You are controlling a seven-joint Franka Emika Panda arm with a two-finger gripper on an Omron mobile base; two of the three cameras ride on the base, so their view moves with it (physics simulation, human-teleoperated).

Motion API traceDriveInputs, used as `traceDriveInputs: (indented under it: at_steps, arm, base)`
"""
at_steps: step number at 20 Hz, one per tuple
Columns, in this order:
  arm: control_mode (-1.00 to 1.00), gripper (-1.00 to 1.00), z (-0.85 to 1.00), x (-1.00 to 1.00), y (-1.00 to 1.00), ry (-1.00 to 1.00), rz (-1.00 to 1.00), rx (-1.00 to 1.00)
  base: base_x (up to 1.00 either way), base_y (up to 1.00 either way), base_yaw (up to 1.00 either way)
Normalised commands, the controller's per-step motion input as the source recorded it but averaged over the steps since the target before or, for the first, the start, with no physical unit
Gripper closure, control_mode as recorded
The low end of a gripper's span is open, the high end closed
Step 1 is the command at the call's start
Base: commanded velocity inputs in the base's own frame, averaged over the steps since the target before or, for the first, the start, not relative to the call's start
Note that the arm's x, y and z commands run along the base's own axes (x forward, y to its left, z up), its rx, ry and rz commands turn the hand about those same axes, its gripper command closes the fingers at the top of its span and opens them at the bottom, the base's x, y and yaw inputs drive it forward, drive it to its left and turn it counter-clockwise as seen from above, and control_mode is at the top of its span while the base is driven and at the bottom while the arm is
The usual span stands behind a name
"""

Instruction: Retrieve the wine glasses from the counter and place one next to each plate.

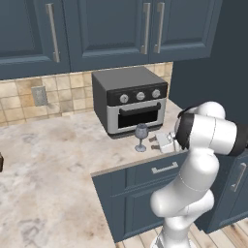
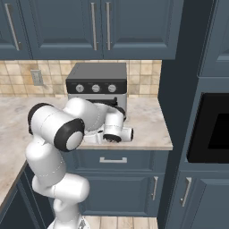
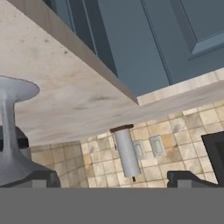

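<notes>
In the left base view the marble-look counter (image 1: pixel 53 160) runs leftward from a grey wall outlet (image 1: pixel 39 96) on the tiled backsplash; further right stands the toaster oven (image 1: pixel 130 99), and just in front of its door a wine glass (image 1: pixel 141 136) stands upright on the stone near the counter's front edge. Right of the glass, level with it and near it, is the gripper (image 1: pixel 165 142), its jaws spread wide apart with nothing between them. In the hand view the glass's foot and stem (image 3: pixel 11 113) show close at the left, beside the left finger tip (image 3: pixel 30 178)
</notes>
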Motion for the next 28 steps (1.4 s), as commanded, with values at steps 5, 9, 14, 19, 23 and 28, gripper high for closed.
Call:
traceDriveInputs:
  at_steps: [5, 9, 14, 19, 23, 28]
  arm:
    - [-1.0, -1.0, 0.0, 0.07, 0.09, -0.05, 0.0, 0.0]
    - [-1.0, -1.0, 0.0, 0.19, 0.12, -0.01, 0.0, 0.0]
    - [-1.0, -1.0, -0.04, 0.14, 0.01, 0.0, 0.0, 0.0]
    - [-1.0, -1.0, -0.12, 0.03, -0.06, 0.0, -0.02, 0.01]
    - [-1.0, -1.0, -0.21, 0.0, -0.16, 0.0, -0.05, 0.02]
    - [-1.0, -1.0, -0.09, 0.0, -0.05, 0.0, -0.06, 0.01]
  base:
    - [0.0, 0.0, 0.0]
    - [0.0, 0.0, 0.0]
    - [0.0, 0.0, 0.0]
    - [0.0, 0.0, 0.0]
    - [0.0, 0.0, 0.0]
    - [0.0, 0.0, 0.0]
